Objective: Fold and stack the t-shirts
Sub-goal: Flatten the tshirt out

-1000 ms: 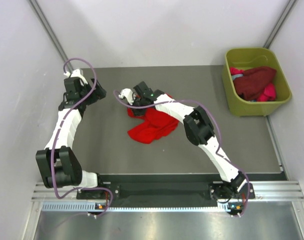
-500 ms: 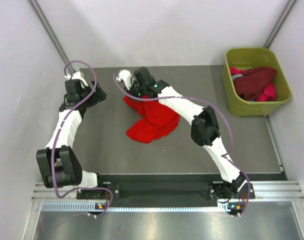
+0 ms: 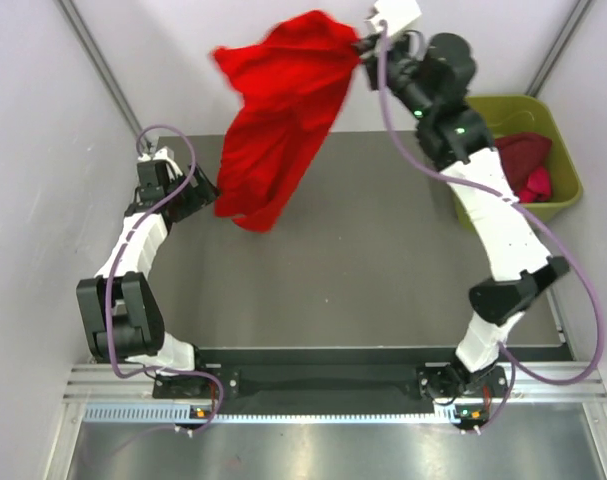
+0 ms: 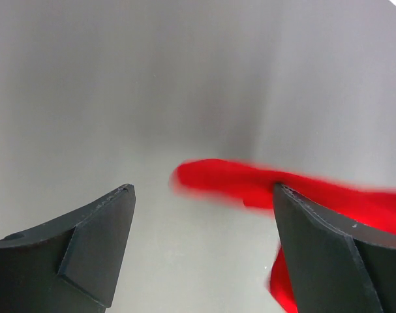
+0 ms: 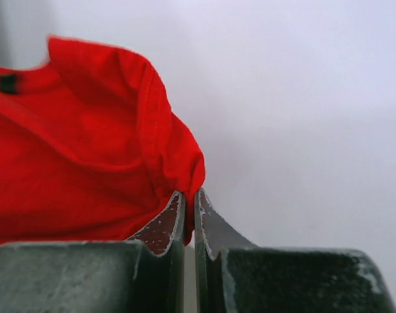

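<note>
Top external view: the right arm reaches steeply up and toward the far wall, elbow out near the right side. Its right end effector (image 3: 363,45) sits at the top of the frame, pressed together and pinching an edge of the bright red t-shirt (image 3: 283,110). The right wrist view shows the right end effector (image 5: 190,195) with cloth caught between the jaws. The shirt hangs in the air, spread down and leftward. Its lowest fold is just beside the left end effector (image 3: 207,190); contact cannot be told.

The left arm is folded at the near left, forearm running along the left wall, jaws spread wide and pointing right. In its wrist view, blurred red cloth (image 4: 250,182) shows beyond the fingers.

Bare grey worktop (image 3: 383,270) shows between both arms. White walls close in three sides. The olive-green tub (image 3: 473,215) sits in the far right corner, holding a maroon t-shirt (image 3: 508,165) and a magenta one (image 3: 536,185).
</note>
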Available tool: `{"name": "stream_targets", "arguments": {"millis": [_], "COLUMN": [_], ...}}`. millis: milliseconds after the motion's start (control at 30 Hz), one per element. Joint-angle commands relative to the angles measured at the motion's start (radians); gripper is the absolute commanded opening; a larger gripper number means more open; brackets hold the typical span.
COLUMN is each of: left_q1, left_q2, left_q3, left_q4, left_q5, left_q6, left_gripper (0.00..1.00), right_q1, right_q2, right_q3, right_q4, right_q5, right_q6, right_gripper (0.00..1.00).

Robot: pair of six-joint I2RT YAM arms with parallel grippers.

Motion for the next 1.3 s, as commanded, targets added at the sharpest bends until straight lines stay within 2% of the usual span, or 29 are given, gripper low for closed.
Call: {"name": "stream_targets", "arguments": {"millis": [0,33,100,133,167,233,267,367,433,533,600,700,1000,1267], "left_q1": [-0.001,-0.004,-0.007,-0.008,-0.008,-0.008,-0.007,-0.01,-0.017,-0.062,-0.096,-0.105,-0.106,-0.105], "left_q2": [0.002,0.0,-0.002,-0.002,-0.005,-0.008,-0.009,-0.012,-0.011,-0.002,0.018,0.106,0.199,0.313], "left_q3": [0.046,0.046,0.046,0.046,0.045,0.043,0.043,0.043,0.04,0.043,0.039,0.075,0.121,0.186], "left_q4": [0.058,0.056,0.056,0.059,0.062,0.065,0.064,0.062,0.059,0.025,-0.031,-0.134,-0.104,-0.103], "left_q5": [0.043,0.048,0.056,0.06,0.063,0.068,0.069,0.079,0.089,0.037,-0.004,0.002,0.006,0.023], "left_q6": [-0.017,-0.016,-0.014,-0.014,-0.014,-0.014,-0.013,-0.001,0.013,0.062,0.116,0.147,0.144,0.133], "left_gripper": [0.9,0.9,0.9,0.9,0.9,0.9,0.9,0.91,0.91,0.95,0.98,0.99,0.95,0.96], "right_q1": [-0.135,-0.159,-0.215,-0.225,-0.236,-0.226,-0.216,-0.175,-0.153,-0.126,-0.104,-0.072,-0.038,-0.047], "right_q2": [-0.014,-0.045,-0.063,-0.069,-0.072,-0.082,-0.086,-0.103,-0.091,-0.056,-0.037,-0.034,-0.037,-0.026], "right_q3": [-0.229,-0.363,-0.496,-0.618,-0.678,-0.79,-0.808,-0.773,-0.69,-0.61,-0.614,-0.72,-0.895,-0.964], "right_q4": [-0.075,-0.079,-0.105,-0.113,-0.119,-0.142,-0.139,-0.113,-0.118,-0.199,-0.24,-0.218,-0.185,-0.145], "right_q5": [0.081,0.076,0.056,0.061,0.061,0.049,0.034,0.023,0.014,-0.109,-0.167,-0.174,-0.034,0.092], "right_q6": [-0.003,0.009,-0.004,-0.006,-0.009,-0.036,-0.027,0.002,-0.001,-0.036,-0.035,-0.023,-0.107,-0.147], "right_gripper": [0.0,0.0,0.0,0.0,0.18,0.38,0.43,0.47,0.48,0.48,0.47,0.44,0.4,0.41]}}
